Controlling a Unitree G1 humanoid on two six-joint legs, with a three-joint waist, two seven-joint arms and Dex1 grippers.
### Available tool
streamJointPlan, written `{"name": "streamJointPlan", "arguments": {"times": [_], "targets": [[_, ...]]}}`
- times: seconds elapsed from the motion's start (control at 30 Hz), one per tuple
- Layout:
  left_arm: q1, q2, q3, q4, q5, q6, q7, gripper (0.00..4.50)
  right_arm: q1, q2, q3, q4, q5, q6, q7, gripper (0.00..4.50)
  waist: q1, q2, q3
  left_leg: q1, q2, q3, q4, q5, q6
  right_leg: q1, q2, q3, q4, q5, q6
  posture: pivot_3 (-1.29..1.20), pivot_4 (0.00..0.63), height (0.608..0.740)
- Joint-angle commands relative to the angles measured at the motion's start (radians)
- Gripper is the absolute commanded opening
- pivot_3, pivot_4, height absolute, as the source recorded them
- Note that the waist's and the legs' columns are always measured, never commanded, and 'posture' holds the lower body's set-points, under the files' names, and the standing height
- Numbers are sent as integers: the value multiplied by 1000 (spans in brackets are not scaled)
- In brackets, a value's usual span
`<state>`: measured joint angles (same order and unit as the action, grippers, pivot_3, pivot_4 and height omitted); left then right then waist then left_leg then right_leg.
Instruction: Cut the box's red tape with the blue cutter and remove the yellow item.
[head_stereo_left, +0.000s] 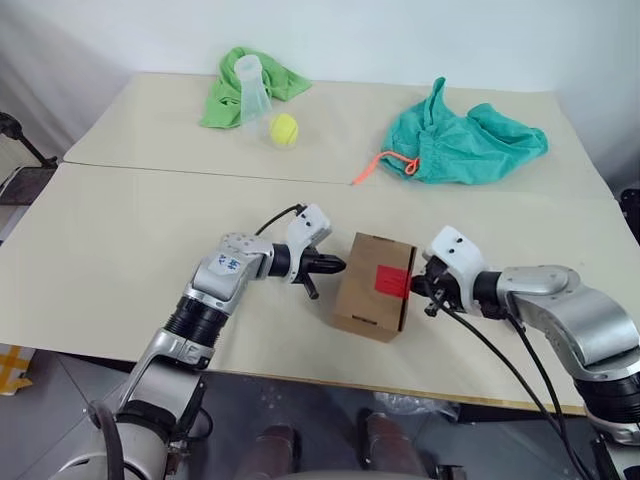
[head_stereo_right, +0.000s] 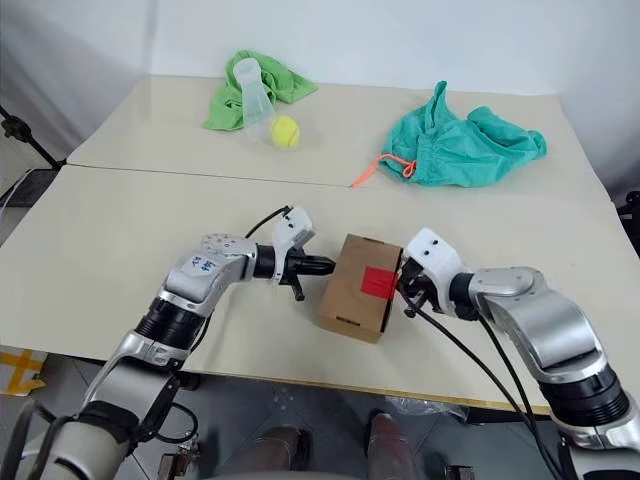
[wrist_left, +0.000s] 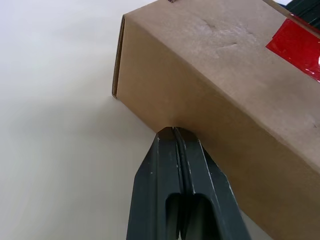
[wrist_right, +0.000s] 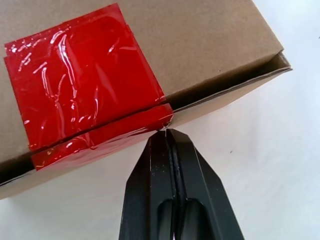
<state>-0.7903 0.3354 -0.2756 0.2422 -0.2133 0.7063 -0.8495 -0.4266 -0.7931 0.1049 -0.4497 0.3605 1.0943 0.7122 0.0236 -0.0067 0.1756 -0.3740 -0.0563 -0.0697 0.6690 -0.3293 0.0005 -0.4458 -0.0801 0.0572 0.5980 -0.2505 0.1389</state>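
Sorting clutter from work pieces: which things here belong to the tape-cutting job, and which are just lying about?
Job: box; red tape; left gripper and right gripper, both shut at the box.
Lying about: tennis ball, green cloth, plastic cup, teal bag.

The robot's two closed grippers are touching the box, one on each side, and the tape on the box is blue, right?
Not quite. The tape is red, not blue, as the right wrist view shows. The rest holds: the shut left gripper and right gripper meet the box from opposite sides.
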Motion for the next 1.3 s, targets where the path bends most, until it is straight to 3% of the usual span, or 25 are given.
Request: {"name": "streamJointPlan", "arguments": {"times": [0.03,0.1,0.3,0.47,0.8,1.3], "targets": [[1,26,23,-36,2,-3,-5,0,8,-5,-89,-36,-17,29,-73,295,0,0,0,0,0,0,0,0,0,0,0,0,0,0,0,0,150,740],[2,45,34,-40,-5,1,-19,0,12,-7,-139,-52,1,61,-90,653,-1,0,0,0,0,0,1,0,0,0,0,0,1,0,0,0,150,740],[-18,105,120,-111,-132,105,-115,0,27,-52,-285,-167,55,204,-106,2718,0,0,0,0,1,0,0,0,0,-1,0,0,1,0,0,0,150,740],[-64,96,142,-164,-218,172,-170,0,-54,56,-374,-261,133,355,-146,4443,0,0,0,-1,0,0,2,0,0,0,0,0,2,0,0,0,150,740],[-101,28,-44,-60,-90,35,-182,0,-43,193,-301,-264,120,445,-274,4484,-3,0,0,-1,0,0,5,0,0,0,0,1,4,0,0,0,150,740],[-133,28,-110,10,-8,-16,-230,0,132,56,-249,-262,126,358,-254,4484,0,-2,-2,2,-1,0,9,-1,1,3,0,1,4,0,0,0,150,740]]}}
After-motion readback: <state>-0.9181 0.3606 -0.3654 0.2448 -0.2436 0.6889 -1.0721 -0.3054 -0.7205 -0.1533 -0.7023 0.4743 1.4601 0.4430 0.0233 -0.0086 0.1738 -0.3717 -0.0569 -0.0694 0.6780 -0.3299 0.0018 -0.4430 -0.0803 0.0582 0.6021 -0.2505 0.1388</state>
